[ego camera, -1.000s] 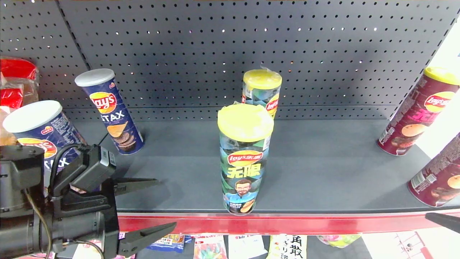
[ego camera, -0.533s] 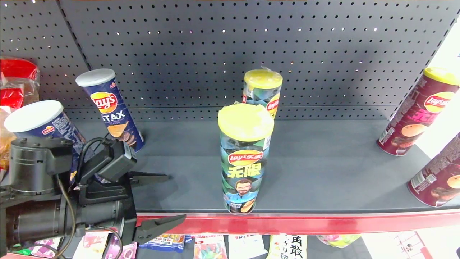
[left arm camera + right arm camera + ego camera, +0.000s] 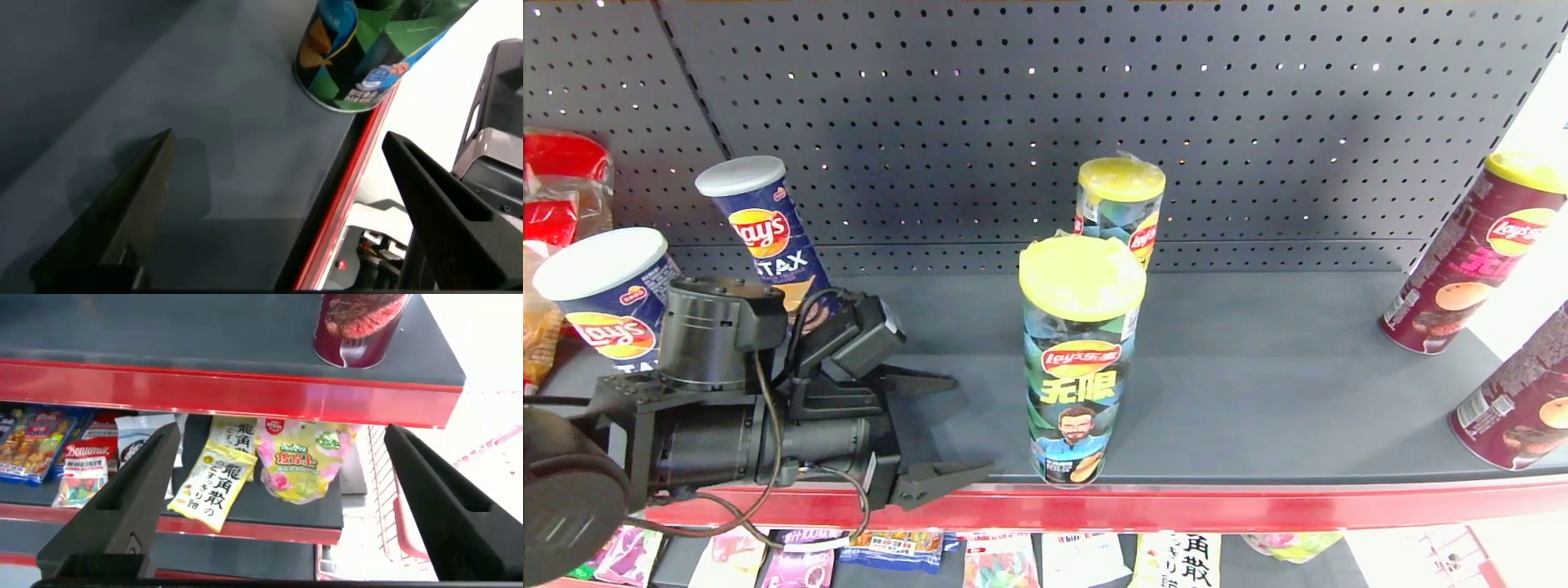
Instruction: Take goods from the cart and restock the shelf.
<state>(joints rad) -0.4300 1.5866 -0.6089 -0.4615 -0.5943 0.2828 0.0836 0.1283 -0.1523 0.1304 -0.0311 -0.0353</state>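
Shelf: sitting partly stocked, gaps showing
Green can: standing upright at the shelf's front edge, seemingly placed
Left gripper: gaping wide, empty, hovering just beside that can
Right gripper: spreading wide, carrying nothing
Remaining: probably fetching more goods from the cart

Retail shelving bay: dark grey metal shelf against a perforated back panel.

The back panel is dark grey and punched with a regular grid of small holes. Points of light show through some of the holes in the upper rows. A slanted upright seam divides the panel near the left side. The shelf deck is flat and matt, and a glossy red front edge trims it. Below it, a lower shelf of the same dark grey carries its own red edge strip. Beyond the bay's right end lies a bright white area, strongly lit.
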